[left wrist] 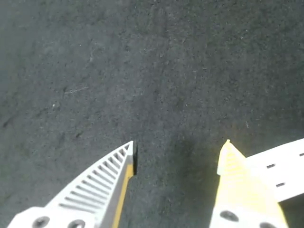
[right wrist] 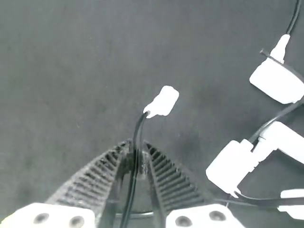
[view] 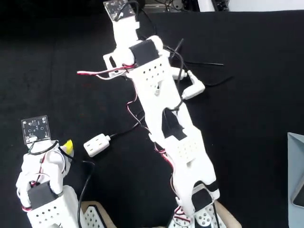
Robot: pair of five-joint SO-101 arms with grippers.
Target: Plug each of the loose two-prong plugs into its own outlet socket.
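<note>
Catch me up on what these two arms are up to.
The right pincer is shut on a black cable just behind its small white plug, which sticks out past the fingertips and is not plugged into anything. Other white connectors lie close by on the black table with their cables. The left pincer is open over bare table beside the white outlet block and holds nothing. No plug sits in that block yet.

We found the outlet block [left wrist: 280, 168] cut off at the left wrist view's edge. The right arm [view: 161, 104] hid part of the outlet cord [view: 124, 131]. The plug cable [right wrist: 138, 128] was visible between the fingers of the right claw [right wrist: 136, 146]. We could not make out prongs on the small plug [right wrist: 162, 101].
</note>
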